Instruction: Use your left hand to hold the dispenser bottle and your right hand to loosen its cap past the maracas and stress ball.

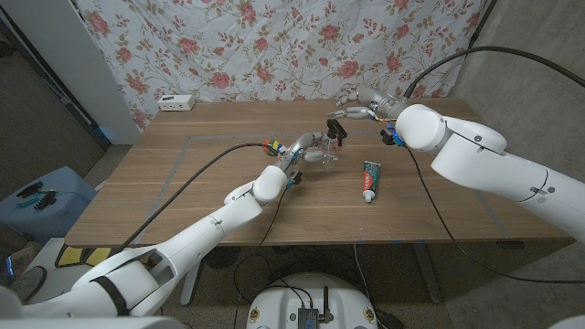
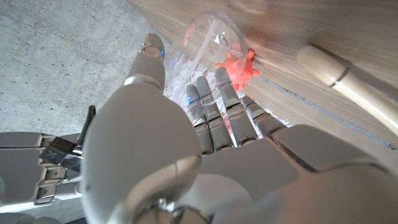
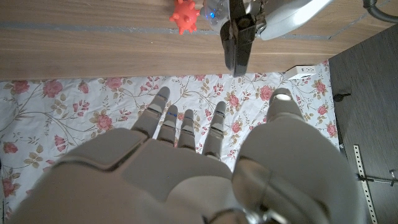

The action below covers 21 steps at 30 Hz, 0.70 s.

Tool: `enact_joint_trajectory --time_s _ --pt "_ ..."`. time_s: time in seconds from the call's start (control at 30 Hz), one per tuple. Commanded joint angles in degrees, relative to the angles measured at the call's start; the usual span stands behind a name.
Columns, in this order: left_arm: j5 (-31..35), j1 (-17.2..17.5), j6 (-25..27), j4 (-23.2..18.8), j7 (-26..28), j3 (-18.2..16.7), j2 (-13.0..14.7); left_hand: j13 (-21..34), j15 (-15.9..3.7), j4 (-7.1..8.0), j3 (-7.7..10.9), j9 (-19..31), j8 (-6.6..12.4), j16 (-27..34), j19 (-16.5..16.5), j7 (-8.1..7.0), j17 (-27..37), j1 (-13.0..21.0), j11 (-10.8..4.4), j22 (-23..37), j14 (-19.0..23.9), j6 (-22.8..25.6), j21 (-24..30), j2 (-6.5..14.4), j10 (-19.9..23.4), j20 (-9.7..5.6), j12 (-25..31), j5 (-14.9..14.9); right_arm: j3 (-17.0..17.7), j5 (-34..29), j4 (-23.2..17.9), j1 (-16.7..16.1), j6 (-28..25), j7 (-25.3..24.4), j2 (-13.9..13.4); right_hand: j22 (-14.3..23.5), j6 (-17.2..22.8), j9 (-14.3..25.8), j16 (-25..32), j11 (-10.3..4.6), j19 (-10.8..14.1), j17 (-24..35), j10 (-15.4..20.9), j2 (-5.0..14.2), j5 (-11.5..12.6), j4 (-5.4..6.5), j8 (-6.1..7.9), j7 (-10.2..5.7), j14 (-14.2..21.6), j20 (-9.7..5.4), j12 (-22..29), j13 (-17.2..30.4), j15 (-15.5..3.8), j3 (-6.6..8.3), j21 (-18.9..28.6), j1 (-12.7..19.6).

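1. The left hand (image 1: 302,151) wraps its fingers (image 2: 208,109) around the clear bottle (image 1: 322,151), held at mid-table.
2. The cap (image 1: 335,131) points up and away — toward the right hand (image 1: 358,111).
3. The right hand's fingers (image 3: 186,124) are spread, holding nothing, just beyond the cap.

On the wooden table (image 1: 210,196) in front of me, a toothpaste tube (image 1: 370,180) lies to my right of centre, and a small multicoloured round object sits nearer the middle. A white power strip (image 1: 176,102) rests at the far left corner, against a floral cloth backdrop (image 1: 283,50). A blue bin (image 1: 41,203) stands on the floor to my left.
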Motion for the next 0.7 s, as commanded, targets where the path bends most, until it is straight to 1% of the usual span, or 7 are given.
enact_joint_trajectory --time_s 0.03,0.13,0.37,0.4,0.53,0.63,0.7 --pt "0.1 -0.4 -0.1 0.4 0.2 0.1 -0.2 9.3 -6.15 6.53 7.15 0.2 0.38 0.0 0.4 -1.53 0.3 -5.8 -3.1 0.1 2.7 4.0 0.2 6.4 3.6 -2.97 0.5 0.3 -3.0 -1.3 -1.2 2.7 -3.0 3.4 -0.7 0.2 -1.2 0.3 -0.4 0.27 -0.3 0.1 -0.9 -0.92 0.6 -0.71 0.05 0.91 -0.6 0.27 -0.4 0.1 0.51 0.18 -0.1 0.4" --pt "0.1 -0.5 -0.1 0.4 0.1 0.1 -0.1 9.3 -6.17 6.53 7.19 0.2 0.35 0.0 0.4 -1.52 0.3 -5.8 -3.24 0.1 2.7 3.9 0.2 6.4 3.8 -2.98 0.6 0.3 -4.3 -2.0 -1.3 3.7 -4.2 3.9 -0.4 0.2 -1.7 0.3 -0.5 0.31 -0.4 0.1 -1.3 -1.23 0.7 -0.99 0.11 1.41 -0.8 0.44 -0.4 0.1 1.0 0.18 -0.1 0.4" --pt "-0.1 -0.5 -0.1 0.5 -0.1 0.0 -0.1 9.2 -6.29 6.49 7.2 0.2 0.4 0.0 0.4 -1.57 0.3 -5.9 -3.35 0.1 2.7 4.1 0.2 6.4 3.9 -3.01 0.6 0.3 -7.8 -4.6 -1.1 6.1 -6.7 4.3 0.5 0.2 -1.7 0.4 -0.4 0.2 -0.1 0.0 -1.9 -1.7 0.8 -1.47 0.47 1.68 -0.8 0.87 -0.4 0.1 1.25 0.19 0.1 0.7" --pt "-0.2 -0.5 -0.1 0.6 -0.2 0.0 -0.1 9.2 -6.22 6.51 7.21 0.2 0.42 0.0 0.4 -1.63 0.3 -5.9 -3.2 0.1 2.8 4.1 0.1 6.4 3.8 -3.01 0.5 0.3 -8.5 -5.1 -1.1 6.6 -7.1 4.4 0.6 0.2 -1.1 0.5 -0.3 0.17 0.0 0.0 -1.9 -1.92 0.9 -1.91 0.92 1.46 -0.7 0.92 -0.3 0.1 1.25 0.33 0.1 1.1" --pt "-0.2 -0.7 -0.3 0.8 -0.3 0.1 -0.1 9.2 -6.27 6.49 7.22 0.2 0.39 0.1 0.4 -1.58 0.4 -5.9 -3.27 0.1 2.7 4.1 0.1 6.4 3.9 -3.0 0.5 0.3 -10.1 -6.0 -0.7 8.1 -7.9 5.2 0.9 0.2 -0.5 0.7 -0.1 0.3 0.5 -0.1 -2.1 -2.26 1.0 -2.82 1.52 1.36 -0.4 1.0 -0.2 0.1 1.38 0.7 0.3 2.1" --pt "-0.2 -0.9 -0.4 1.0 -0.3 0.1 -0.1 9.2 -6.31 6.49 7.22 0.2 0.37 0.1 0.4 -1.67 0.3 -5.9 -3.31 0.1 2.8 4.0 0.1 6.3 3.9 -3.03 0.5 0.3 -10.9 -6.5 -0.5 8.7 -8.0 5.5 1.0 0.2 -0.1 0.8 -0.1 0.26 0.6 -0.1 -2.2 -2.38 1.0 -3.25 1.82 1.44 -0.4 1.0 -0.2 0.1 1.39 0.9 0.3 2.7" --pt "-0.2 -1.0 -0.5 1.1 -0.3 0.1 -0.2 9.2 -6.35 6.52 7.26 0.2 0.38 0.0 0.4 -1.59 0.3 -5.9 -3.21 0.1 2.7 4.0 0.1 6.4 3.8 -3.03 0.5 0.3 -12.0 -7.3 -0.4 9.5 -9.0 5.8 1.3 0.2 0.2 0.9 -0.1 0.25 0.6 -0.1 -2.3 -2.46 1.1 -3.59 2.05 1.6 -0.4 1.01 -0.1 0.1 1.38 1.07 0.3 3.1"
